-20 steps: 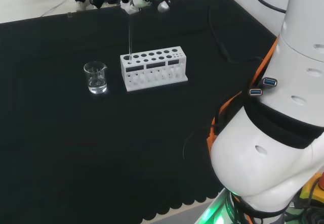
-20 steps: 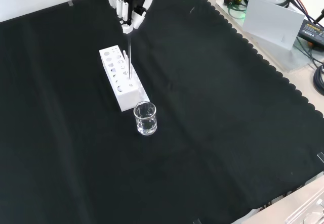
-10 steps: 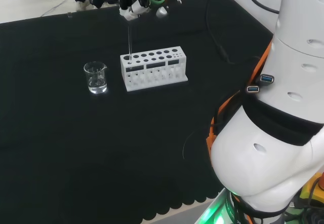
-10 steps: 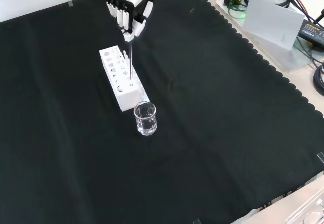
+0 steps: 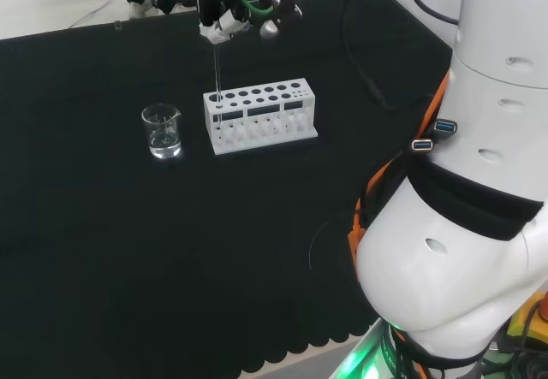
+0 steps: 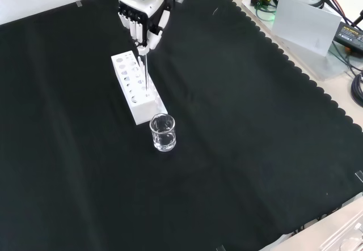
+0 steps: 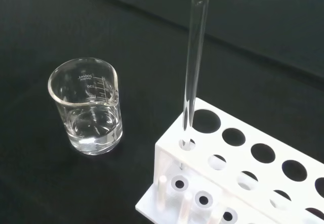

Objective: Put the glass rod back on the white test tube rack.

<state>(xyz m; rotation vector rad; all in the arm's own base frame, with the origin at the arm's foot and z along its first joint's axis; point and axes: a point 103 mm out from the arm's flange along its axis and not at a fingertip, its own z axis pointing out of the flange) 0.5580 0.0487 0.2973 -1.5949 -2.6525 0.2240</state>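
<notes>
Nearly done, by the look of it: the glass rod [image 7: 194, 67] stands upright with its lower end already through the rack's [image 6: 136, 92] corner hole nearest the beaker [image 6: 163, 132], which sits at five o'clock of the rack in the front view. Lowering fully and letting go remain. The hand [image 6: 142, 18] pinches the rod's top between curled fingers.

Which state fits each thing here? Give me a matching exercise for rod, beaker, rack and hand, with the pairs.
Things:
1. rod
2. beaker
3. rack
4. hand

States:
A. stands apart on the cloth, a little clear liquid inside
B. shut on the top end of the rod
C. upright, lower end in the rack's end hole nearest the beaker
D. white, rows of round holes on top

Pairs: 1-C, 2-A, 3-D, 4-B
</notes>
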